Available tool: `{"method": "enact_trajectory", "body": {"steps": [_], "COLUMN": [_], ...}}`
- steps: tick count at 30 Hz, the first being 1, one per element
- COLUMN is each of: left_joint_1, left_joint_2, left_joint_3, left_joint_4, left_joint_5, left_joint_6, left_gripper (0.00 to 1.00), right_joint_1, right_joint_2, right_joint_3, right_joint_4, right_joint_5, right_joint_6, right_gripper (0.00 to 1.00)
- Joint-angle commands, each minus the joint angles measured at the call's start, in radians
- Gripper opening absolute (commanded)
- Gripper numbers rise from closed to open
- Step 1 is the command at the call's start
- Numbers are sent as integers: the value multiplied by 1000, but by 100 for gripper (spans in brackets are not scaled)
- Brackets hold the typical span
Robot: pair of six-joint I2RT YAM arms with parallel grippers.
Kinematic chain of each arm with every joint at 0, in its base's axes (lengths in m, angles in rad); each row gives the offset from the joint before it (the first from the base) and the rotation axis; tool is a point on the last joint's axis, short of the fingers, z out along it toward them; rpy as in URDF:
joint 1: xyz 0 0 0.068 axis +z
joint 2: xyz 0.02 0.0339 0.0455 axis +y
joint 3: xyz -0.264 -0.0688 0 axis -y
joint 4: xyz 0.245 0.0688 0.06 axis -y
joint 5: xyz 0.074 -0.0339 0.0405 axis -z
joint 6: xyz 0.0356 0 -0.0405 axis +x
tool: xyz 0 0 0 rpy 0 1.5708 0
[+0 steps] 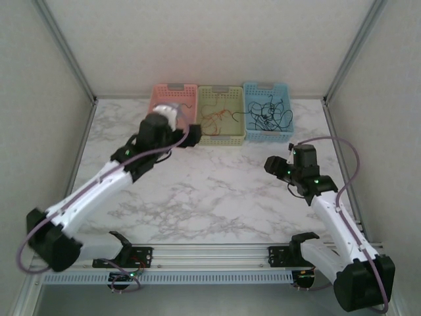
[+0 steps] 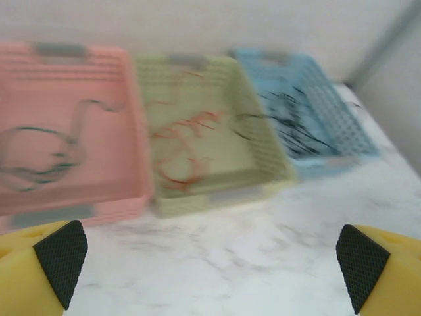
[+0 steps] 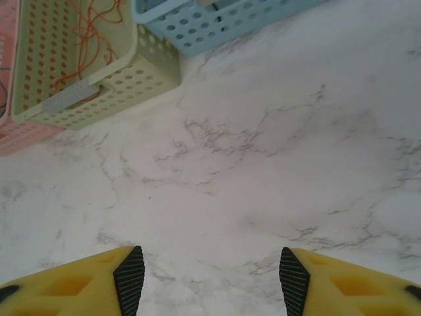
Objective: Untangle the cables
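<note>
— What's around you?
— A white marble-patterned tabletop (image 1: 210, 191), with pale walls (image 1: 197, 39) on three sides.
— Your pincers?
— My left pincer (image 2: 210, 263) gapes wide and empty near 11 o'clock. My right pincer (image 3: 210, 276) stands part open, empty, over bare marble at 3 o'clock.
— The cables?
— All at 12 o'clock. A dark green wire (image 2: 39, 172) loops in the pink plastic basket (image 1: 187, 99), a red-orange wire (image 1: 216, 118) coils in the yellow-green plastic basket (image 1: 221, 138), and a black wire tangle (image 1: 268, 113) fills the blue plastic basket (image 1: 268, 136), one strand reaching towards 9 o'clock.

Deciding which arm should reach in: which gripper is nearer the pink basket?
Left. The left gripper hangs just in front of the pink basket, by its near right corner; the right gripper sits over the marble table, well to the basket's right.
</note>
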Motion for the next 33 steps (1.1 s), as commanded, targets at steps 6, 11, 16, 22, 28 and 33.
{"method": "enact_trajectory", "body": {"steps": [6,11,16,22,28,33], "left_joint_1": [154,244,393,488,576,581], "left_joint_2": [-447,-331,-68,116,326,327], "left_joint_3": [-665,-720,-733,-740,-668,-662], "left_joint_4": [319,486,694,972,1022,1020], "left_joint_5": [-644,-557,-365,-184,14,49], "left_joint_6": [110,176,176,252,229,235], "left_gripper": [100,100,99,99,97,100], "right_joint_1": [-2,-3,-13,-71,-81,-117], "right_joint_2": [-90,-16,225,441,647,615], "right_joint_3": [-251,-378,-434,-404,-364,-338], "right_joint_4": [404,681,1029,1294,1458,1336], "right_joint_5": [532,680,717,589,440,403], "right_joint_6": [-188,-332,-449,-436,-506,-458], "right_gripper": [77,76,75,74,70,92]}}
